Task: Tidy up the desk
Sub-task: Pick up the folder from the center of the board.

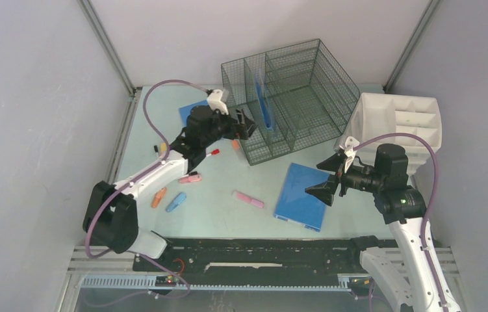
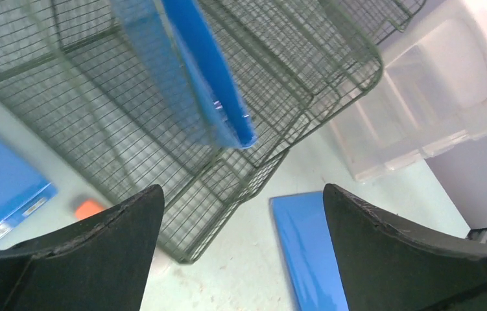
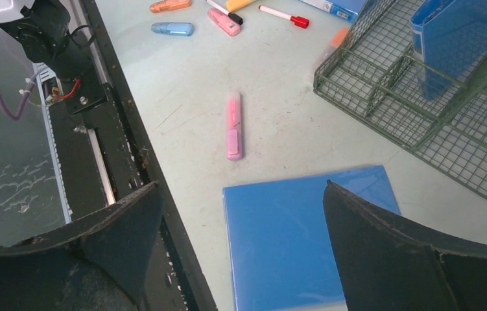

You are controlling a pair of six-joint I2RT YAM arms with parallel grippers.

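The pale mint-green desk point(image 1: 228, 218) holds a green wire rack point(image 1: 306, 84) at the back. One blue folder point(image 1: 264, 107) stands upright in the rack, also seen in the left wrist view point(image 2: 208, 78). My left gripper point(image 1: 249, 125) hangs open and empty at the rack's left edge. A second blue folder point(image 1: 301, 195) lies flat near the front. My right gripper point(image 1: 329, 179) hovers open over that folder point(image 3: 292, 240), holding nothing. A third blue folder point(image 1: 192, 112) lies behind the left arm.
A white divided tray point(image 1: 400, 123) stands tilted at the right. Loose on the desk are a pink highlighter point(image 1: 248, 199), a blue one point(image 1: 176, 202), an orange one point(image 1: 158, 197), another pink one point(image 1: 190, 178) and a red-capped marker point(image 1: 212, 153). A black rail point(image 3: 117, 149) borders the near edge.
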